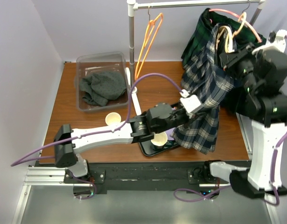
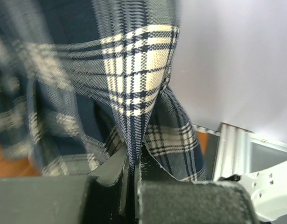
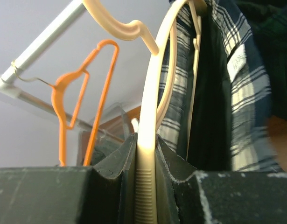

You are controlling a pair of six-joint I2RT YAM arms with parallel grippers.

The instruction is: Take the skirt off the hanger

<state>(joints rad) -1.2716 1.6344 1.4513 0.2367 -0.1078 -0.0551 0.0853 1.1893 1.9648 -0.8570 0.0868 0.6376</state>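
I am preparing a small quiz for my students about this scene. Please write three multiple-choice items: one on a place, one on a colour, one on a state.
1. Where does the grey garment lie?
A. over the rail
B. in the clear bin
C. on a cup

2. What colour is the empty hanger on the rail?
A. orange
B. blue
C. black

3. What is the left tool doing?
A. hanging open above the bin
B. gripping a cup
C. shut on the plaid skirt

Answers:
1 B, the garment sits inside the bin's walls.
2 A, its orange frame shows in the top and right wrist views.
3 C, the left wrist view shows fabric pinched between the fingers, while the right tool clamps the cream hanger.
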